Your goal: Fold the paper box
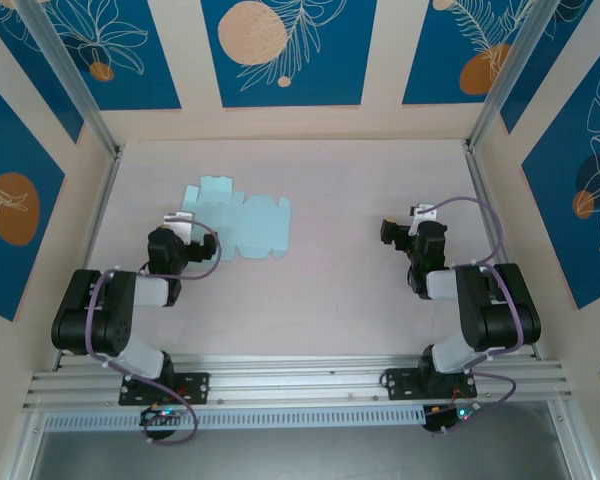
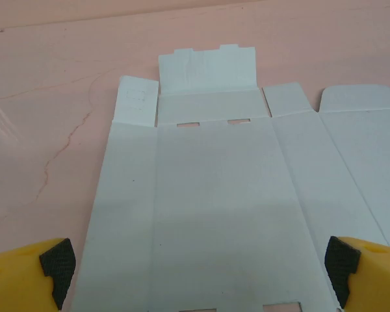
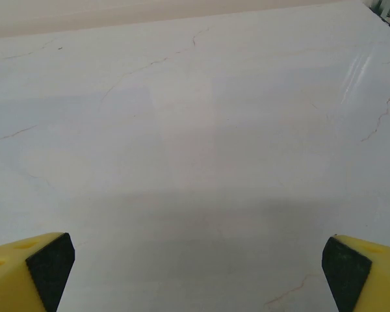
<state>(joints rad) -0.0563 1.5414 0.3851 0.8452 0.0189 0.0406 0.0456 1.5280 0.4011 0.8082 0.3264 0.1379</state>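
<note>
The paper box (image 1: 238, 221) lies flat on the table as a pale light-blue die-cut sheet, left of centre, with tabs and flaps spread out. In the left wrist view the paper box (image 2: 214, 175) shows creased panels, slots and a tabbed flap at its far end. My left gripper (image 1: 185, 232) hovers at the sheet's near-left edge; the left gripper (image 2: 200, 268) stands open, its yellow fingers (image 2: 26, 266) wide apart above the card and holding nothing. My right gripper (image 1: 395, 232) is far to the right of the sheet, and the right gripper (image 3: 197, 263) is open over bare table.
The pale marbled table (image 1: 360, 190) is fenced by metal posts (image 1: 495, 80) and patterned blue wall panels. An aluminium rail (image 1: 300, 380) carries both arm bases along the near edge. Between the sheet and the right arm there is free surface.
</note>
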